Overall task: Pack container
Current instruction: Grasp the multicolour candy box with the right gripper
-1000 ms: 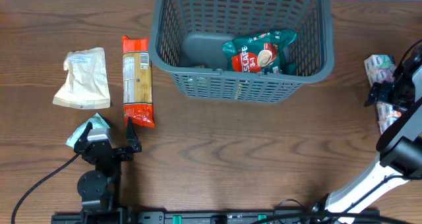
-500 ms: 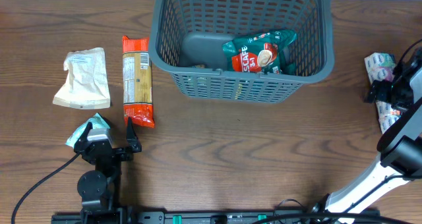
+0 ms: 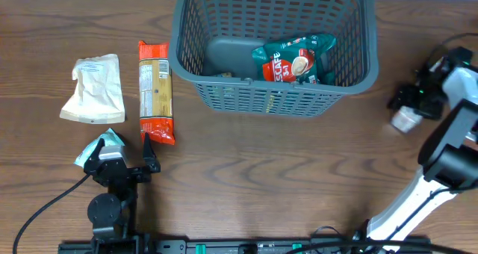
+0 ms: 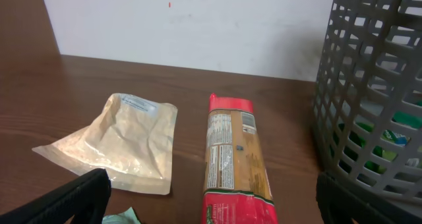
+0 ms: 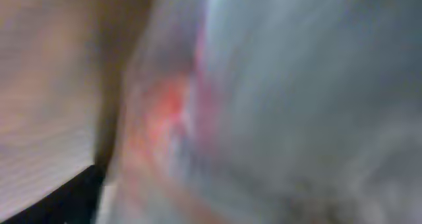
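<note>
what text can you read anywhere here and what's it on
"SCAFE", its start cut off: on the green packet in the container; its smaller print is unreadable.
Print on the red-ended packet: too small.
Label on the beige pouch: too small.
Right wrist view: blurred, nothing readable.

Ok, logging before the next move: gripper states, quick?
Left gripper: open, empty.
Right gripper: blurred, pale packet at it; grip cannot be told.
</note>
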